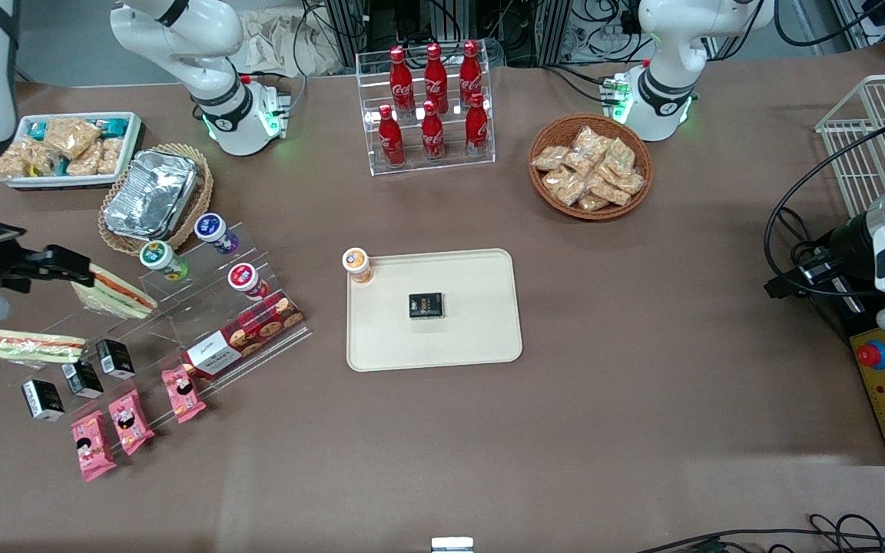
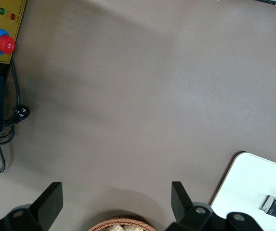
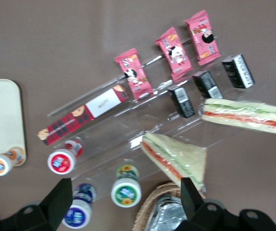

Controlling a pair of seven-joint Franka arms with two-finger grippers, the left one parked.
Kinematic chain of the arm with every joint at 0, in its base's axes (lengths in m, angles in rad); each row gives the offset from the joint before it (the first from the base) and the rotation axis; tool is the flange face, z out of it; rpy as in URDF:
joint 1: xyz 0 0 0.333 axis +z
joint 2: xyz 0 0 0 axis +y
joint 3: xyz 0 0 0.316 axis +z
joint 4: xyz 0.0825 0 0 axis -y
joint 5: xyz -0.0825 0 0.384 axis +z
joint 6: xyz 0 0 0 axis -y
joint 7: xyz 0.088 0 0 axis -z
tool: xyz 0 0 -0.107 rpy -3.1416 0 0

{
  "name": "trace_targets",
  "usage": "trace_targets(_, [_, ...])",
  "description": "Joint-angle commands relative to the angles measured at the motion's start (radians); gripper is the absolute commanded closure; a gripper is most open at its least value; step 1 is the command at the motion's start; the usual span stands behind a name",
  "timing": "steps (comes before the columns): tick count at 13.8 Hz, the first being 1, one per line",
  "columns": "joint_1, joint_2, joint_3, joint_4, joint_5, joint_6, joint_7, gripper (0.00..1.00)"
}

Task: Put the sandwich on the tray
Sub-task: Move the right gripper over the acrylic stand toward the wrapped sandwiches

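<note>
Hovering jaws (image 3: 123, 192) apart above sandwich (image 3: 175, 160), Coca-Cola bottles (image 1: 433, 104) racked, tray (image 1: 473, 338) nearby.

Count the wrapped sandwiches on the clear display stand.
2. One sandwich leans on the stand beside the green-capped cup, right at the tool. The other sandwich lies flat, nearer the front camera, above the black boxes. None looks hidden.
</note>
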Motion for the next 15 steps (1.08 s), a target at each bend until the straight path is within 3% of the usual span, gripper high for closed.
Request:
trace_targets(1, [-0.038,0.008,0.009,0.010,-0.012,0.009,-0.069,0.00])
trace_targets(4, [-0.067,0.013,0.009,0.010,-0.014,0.026,-0.145,0.00])
trace_targets(6, [-0.104,0.028,0.009,0.010,-0.012,0.050,-0.362,0.00])
trace_targets(8, [-0.127,0.040,0.009,0.011,-0.015,0.075,-0.469,0.00])
trace_targets(15, [-0.155,0.074,0.004,0.011,-0.011,0.104,-0.538,0.00])
